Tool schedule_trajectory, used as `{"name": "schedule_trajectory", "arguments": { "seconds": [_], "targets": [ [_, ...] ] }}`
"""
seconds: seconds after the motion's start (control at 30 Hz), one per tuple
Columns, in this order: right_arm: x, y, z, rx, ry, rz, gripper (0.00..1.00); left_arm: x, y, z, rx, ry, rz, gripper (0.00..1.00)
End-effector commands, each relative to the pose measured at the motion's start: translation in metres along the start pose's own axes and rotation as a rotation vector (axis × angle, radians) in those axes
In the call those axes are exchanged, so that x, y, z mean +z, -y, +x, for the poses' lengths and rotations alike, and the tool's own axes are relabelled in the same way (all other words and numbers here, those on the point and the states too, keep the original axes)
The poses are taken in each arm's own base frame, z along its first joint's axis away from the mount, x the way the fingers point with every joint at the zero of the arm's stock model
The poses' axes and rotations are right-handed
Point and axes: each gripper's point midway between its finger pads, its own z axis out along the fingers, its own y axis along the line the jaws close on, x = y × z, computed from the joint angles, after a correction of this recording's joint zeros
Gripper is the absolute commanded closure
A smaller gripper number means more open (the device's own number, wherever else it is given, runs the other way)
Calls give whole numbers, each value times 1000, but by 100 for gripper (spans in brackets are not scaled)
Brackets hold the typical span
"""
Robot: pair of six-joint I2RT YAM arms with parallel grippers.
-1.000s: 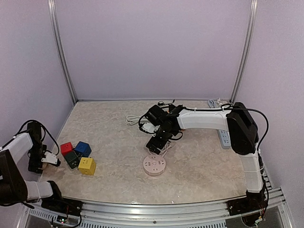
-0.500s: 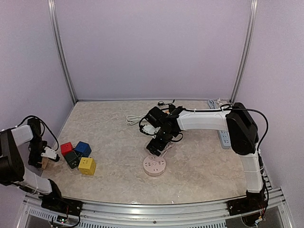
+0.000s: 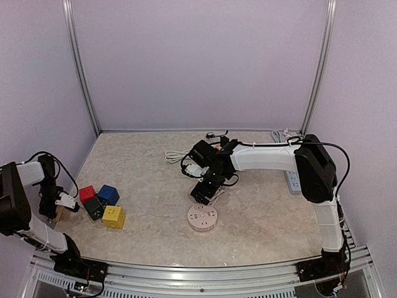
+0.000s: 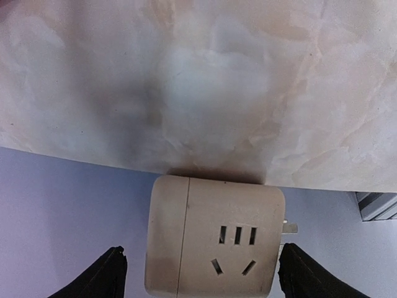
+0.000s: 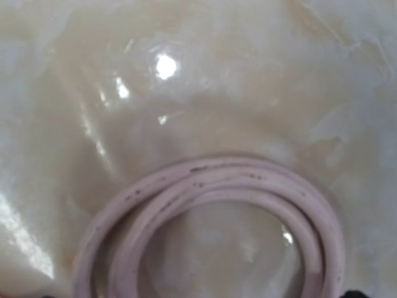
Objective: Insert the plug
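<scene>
table: round socket front of centre | right gripper just behind it, above looped cable | coiled cord further back | power strip along right edge | four cubes clustered at left | left gripper left of them | adapter block between its fingers, at table's left edge

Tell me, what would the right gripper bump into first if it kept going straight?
Most likely the looped cable lying on the table, right under the right gripper; how far is hard to tell.
</scene>
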Motion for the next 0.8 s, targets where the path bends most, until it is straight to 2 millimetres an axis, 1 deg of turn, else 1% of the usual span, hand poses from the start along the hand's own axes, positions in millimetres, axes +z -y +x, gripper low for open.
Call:
{"name": "schedule_trajectory", "arguments": {
  "seconds": [0.0, 0.07, 0.13, 0.23, 0.27, 0.4, 0.47, 0.5, 0.57, 0.67, 0.7, 0.77],
  "targets": [
    [7, -13, 8, -17, -36, -34, 0, -2, 3, 0, 27, 5, 24, 18],
    [6, -13, 9, -15, -37, -36, 0, -1, 3, 1, 15, -4, 35, 22],
    [6, -14, 9, -16, -36, -37, 0, 0, 4, 1, 6, -6, 50, 28],
    [5, -13, 10, -14, -37, -36, 0, 0, 6, 1, -5, -2, 70, 42],
    [4, -13, 10, -15, -35, -35, 0, -1, 7, 0, -10, 4, 76, 48],
    [2, -12, 9, -16, -29, -31, 0, -5, 10, -2, -32, 19, 98, 57],
    [2, -12, 9, -17, -29, -31, 0, -9, 14, -3, -33, 25, 117, 66],
    [1, -12, 9, -17, -27, -29, 0, -12, 13, -3, -42, 27, 110, 70],
    [-1, -9, 8, -10, -27, -16, 0, -22, 6, -4, -64, 43, 85, 81],
    [-8, -3, 3, 14, -10, 8, 0, -48, -9, -5, -105, 99, 3, 98],
    [-14, 1, -1, 32, 7, 20, 0, -58, -15, -5, -119, 128, -30, 100],
    [-27, 12, -8, 73, 44, 37, 0, -87, -28, -8, -152, 207, -128, 100]
  ]
}}
